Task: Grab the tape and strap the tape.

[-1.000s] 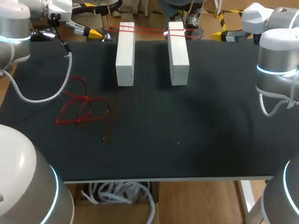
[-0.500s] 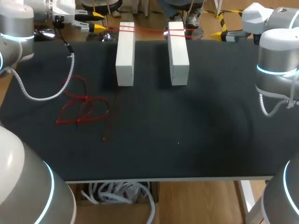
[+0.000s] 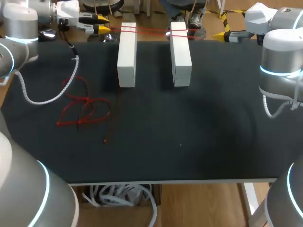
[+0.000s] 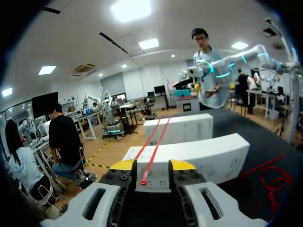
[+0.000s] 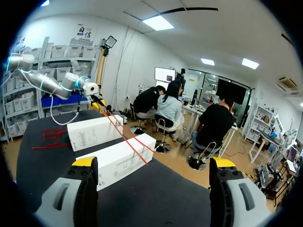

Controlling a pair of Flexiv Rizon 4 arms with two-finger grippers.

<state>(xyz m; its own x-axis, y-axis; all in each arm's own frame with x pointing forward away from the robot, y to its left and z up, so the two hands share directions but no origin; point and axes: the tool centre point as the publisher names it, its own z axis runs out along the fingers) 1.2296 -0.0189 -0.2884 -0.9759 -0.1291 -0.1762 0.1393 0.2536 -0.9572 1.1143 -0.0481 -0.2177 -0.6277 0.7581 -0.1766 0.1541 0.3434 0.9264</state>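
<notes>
Two white boxes (image 3: 127, 54) (image 3: 180, 53) lie side by side at the table's far edge. A red tape (image 3: 151, 30) runs in two strands across their far ends. My left gripper (image 3: 100, 23) is just left of the left box, and the tape's end sits between its drawn-in fingers. In the left wrist view the strands (image 4: 154, 144) run from the gripper (image 4: 152, 165) out over both boxes (image 4: 199, 153) (image 4: 182, 130). My right gripper (image 3: 227, 34) hangs open beyond the right box, off the tape. In the right wrist view it (image 5: 154, 163) holds nothing and faces the boxes (image 5: 120, 161).
A tangle of loose red tape loops (image 3: 83, 106) lies on the black table (image 3: 189, 132) at the left, with a dark strap (image 3: 111, 120) beside it. The same loops (image 4: 270, 182) show beside the boxes in the left wrist view.
My left gripper has shifted a little to the right along the table's far edge and its fingers have drawn in around the tape's end. The right arm has not moved.
</notes>
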